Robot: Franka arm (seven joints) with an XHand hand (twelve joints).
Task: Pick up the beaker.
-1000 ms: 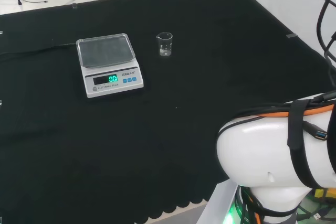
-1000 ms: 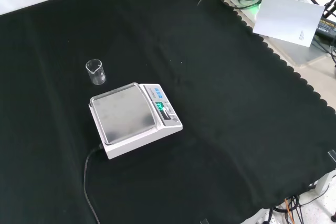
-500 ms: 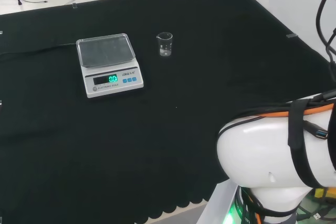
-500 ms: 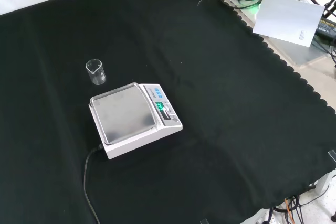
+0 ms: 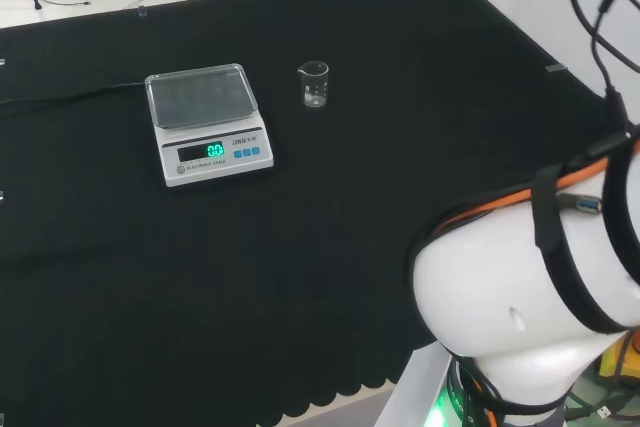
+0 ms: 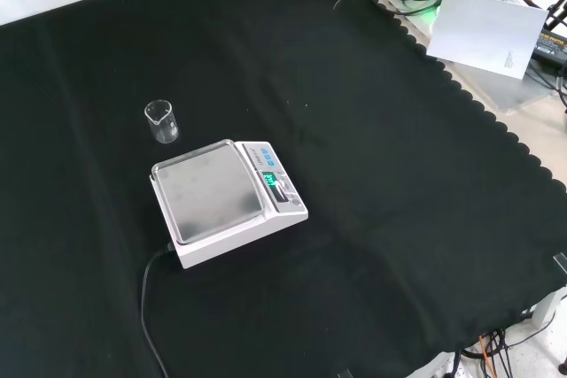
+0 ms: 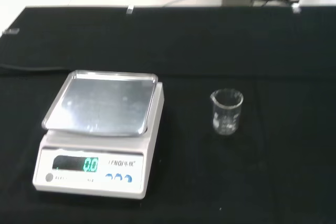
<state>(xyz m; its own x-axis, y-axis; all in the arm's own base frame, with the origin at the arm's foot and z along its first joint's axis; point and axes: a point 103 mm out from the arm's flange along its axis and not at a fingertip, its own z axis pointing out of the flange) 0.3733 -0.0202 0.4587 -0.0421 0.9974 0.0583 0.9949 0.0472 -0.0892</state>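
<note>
Beaker (image 5: 314, 84) stands upright on the black cloth (image 5: 400, 127), untouched, just to the right of the scale (image 5: 206, 123) in the head view; a narrow strip of cloth separates them. From the front view I find it beyond the scale's far left corner. It looks empty in the wrist view, with a pour lip at the rim.

I judge it clear glass: light, rigid, smooth-walled, breakable, and easily tipped by a sideways knock. I would take it round the mid wall, thumb opposite fingers, clear of the lip, coming in from the side away from the scale.

I cannot tell how the hand's fingers are set.
</note>
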